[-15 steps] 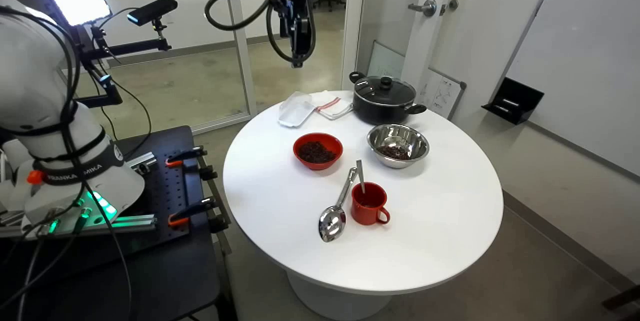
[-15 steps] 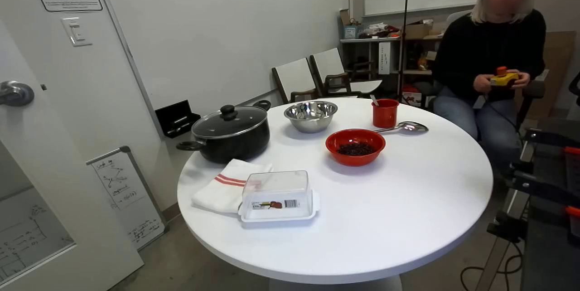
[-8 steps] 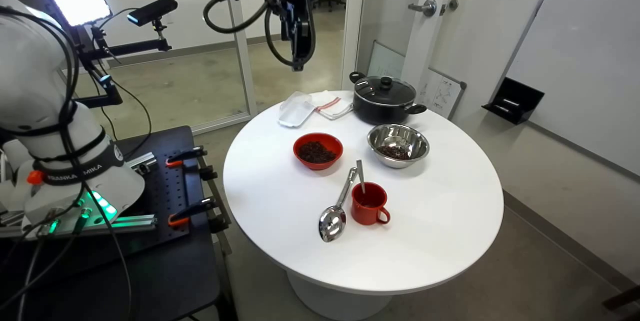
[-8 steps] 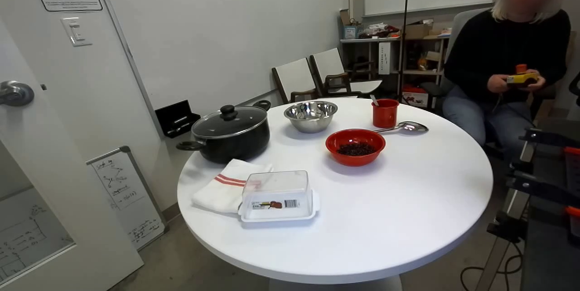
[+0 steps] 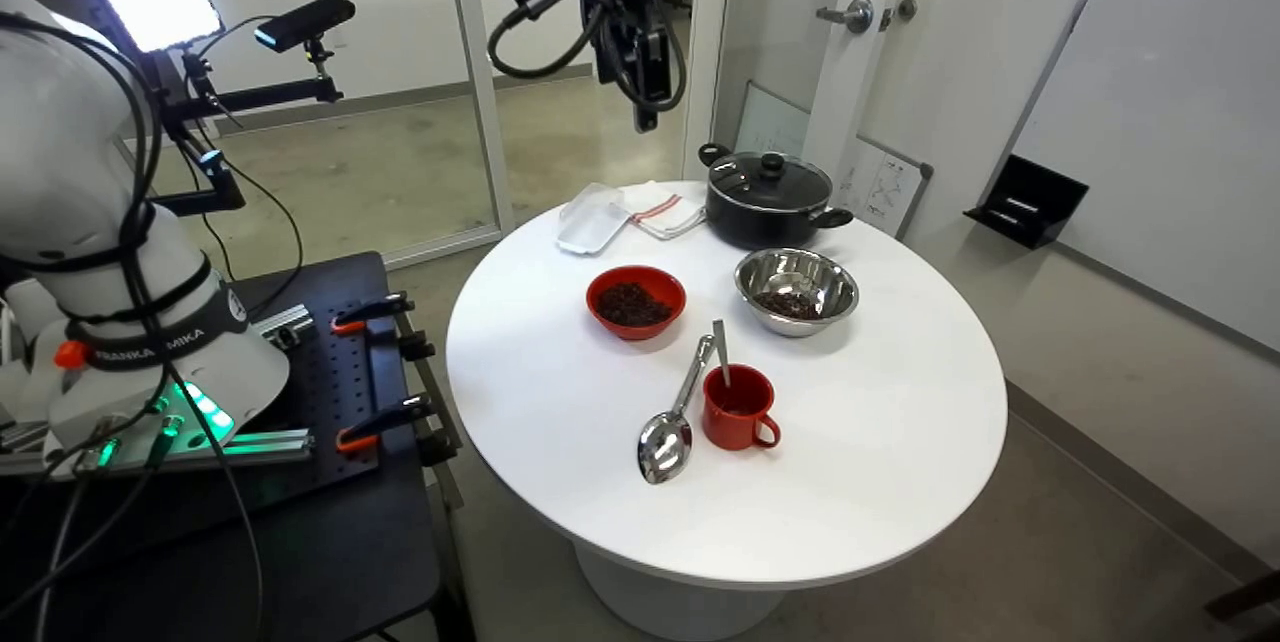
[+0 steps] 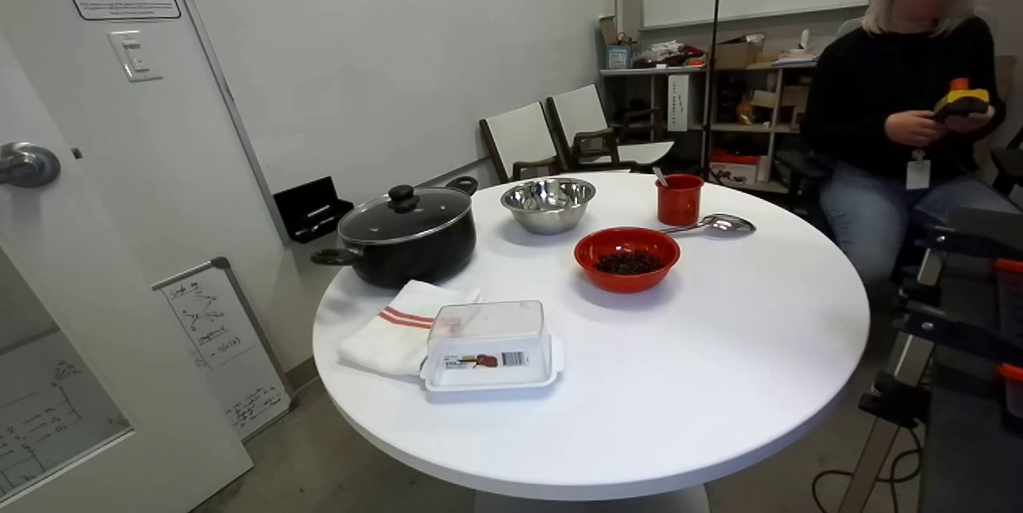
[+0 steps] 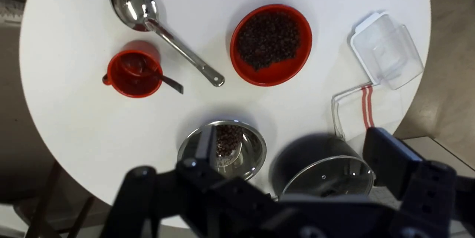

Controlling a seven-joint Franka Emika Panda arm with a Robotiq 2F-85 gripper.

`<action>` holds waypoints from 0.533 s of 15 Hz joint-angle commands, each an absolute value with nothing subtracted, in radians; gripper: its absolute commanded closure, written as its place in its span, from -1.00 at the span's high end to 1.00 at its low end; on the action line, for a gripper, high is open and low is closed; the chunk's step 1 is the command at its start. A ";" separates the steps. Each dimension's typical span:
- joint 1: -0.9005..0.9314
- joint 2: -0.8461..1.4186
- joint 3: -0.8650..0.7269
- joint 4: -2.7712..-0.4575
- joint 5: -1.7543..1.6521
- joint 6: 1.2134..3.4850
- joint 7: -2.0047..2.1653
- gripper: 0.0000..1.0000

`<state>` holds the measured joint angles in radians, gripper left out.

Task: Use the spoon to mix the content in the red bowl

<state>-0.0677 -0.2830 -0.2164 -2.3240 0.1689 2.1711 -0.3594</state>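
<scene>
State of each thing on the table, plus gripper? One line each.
Gripper: open, holding nothing
Spoon: lying down, not gripped
Red bowl: upright, dark contents inside
Steel bowl: upright, some dark bits inside
Red cup: upright, utensil handle sticking out
Pot: lid on
Plastic dish: covered
Towel: folded
</scene>
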 commanded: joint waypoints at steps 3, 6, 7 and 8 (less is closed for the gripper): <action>-0.048 -0.209 -0.185 -2.396 0.124 2.467 -0.476 1.00; -0.060 -0.135 -0.172 -2.412 0.092 2.588 -0.428 1.00; -0.056 -0.115 -0.174 -2.418 0.103 2.632 -0.440 1.00; -0.061 -0.092 -0.168 -2.427 0.076 2.699 -0.437 1.00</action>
